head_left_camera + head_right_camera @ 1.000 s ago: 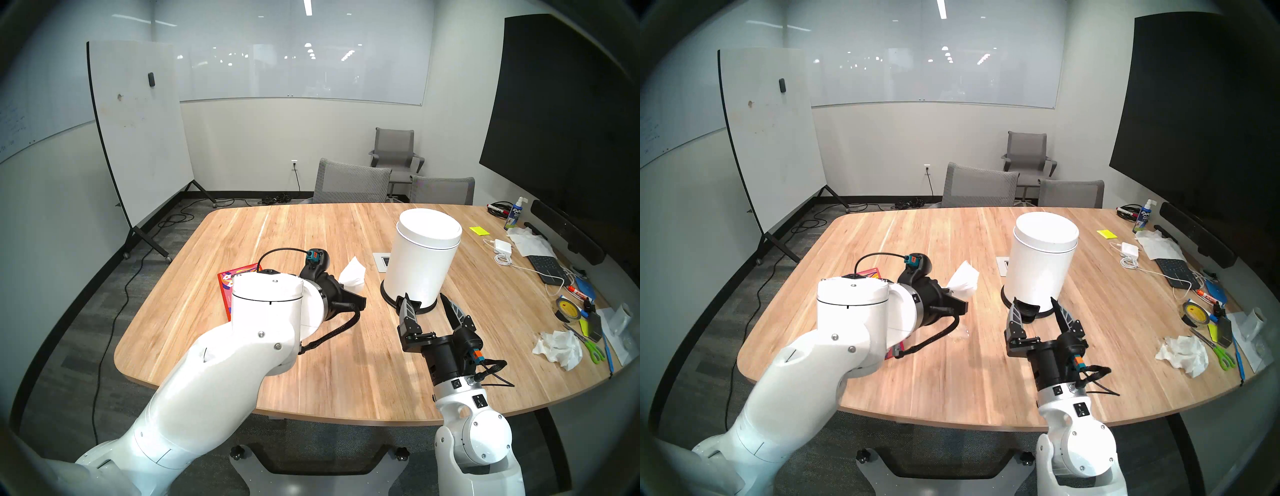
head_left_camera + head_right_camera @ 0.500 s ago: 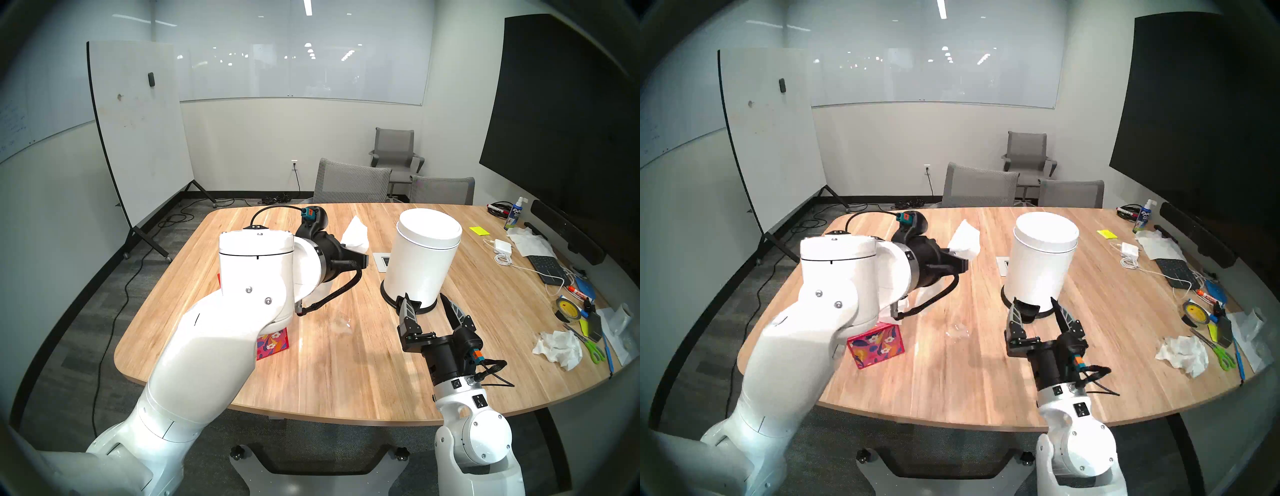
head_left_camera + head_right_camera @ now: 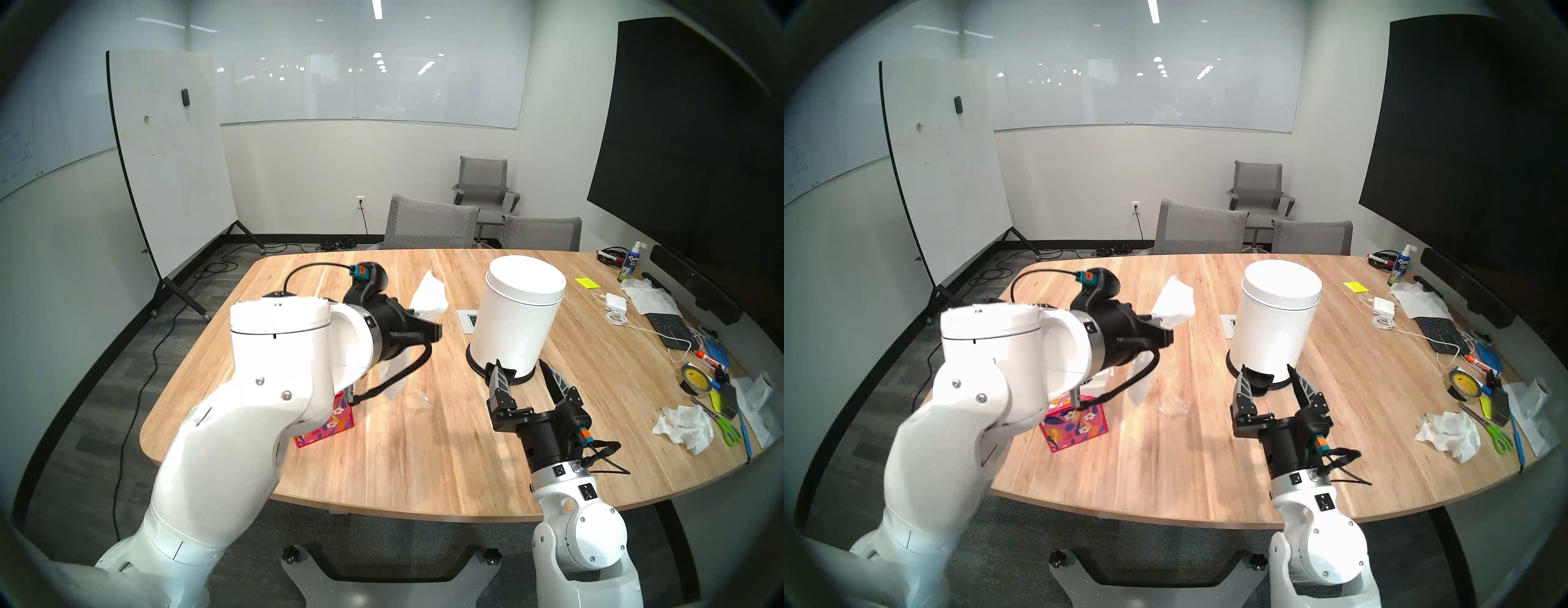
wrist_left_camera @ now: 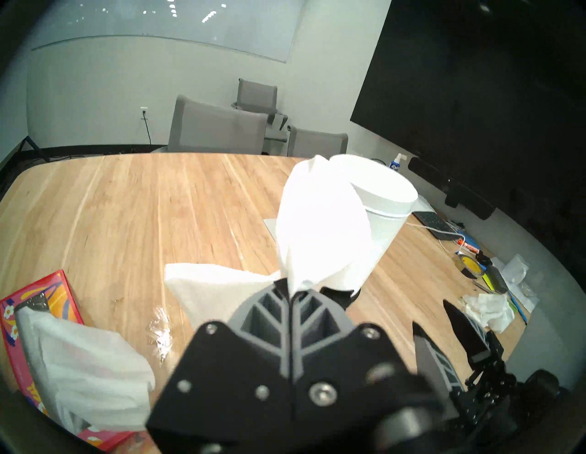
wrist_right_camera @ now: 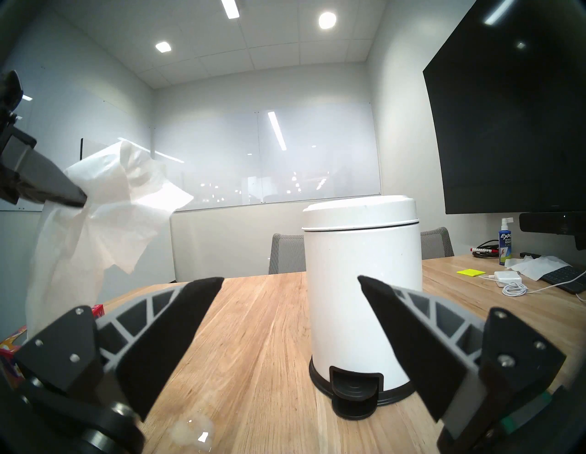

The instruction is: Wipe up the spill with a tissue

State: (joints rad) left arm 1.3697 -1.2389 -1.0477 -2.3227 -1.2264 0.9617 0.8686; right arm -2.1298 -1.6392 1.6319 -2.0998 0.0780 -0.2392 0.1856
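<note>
So the left gripper (image 4: 293, 293) is clamped on a thin, crumpled white paper tissue (image 3: 429, 296), held up over the wooden table (image 3: 445, 458) beside the red floral box (image 3: 1072, 426). Next it probably has to drop onto the small, clear, glossy puddle (image 3: 418, 398) sitting below it. The right gripper (image 3: 524, 375) hangs wide open, empty.

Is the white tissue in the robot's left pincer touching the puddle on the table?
Apart. The right wrist view shows the tissue hanging from the left pincer well above the table, the spill untouched below.
</note>
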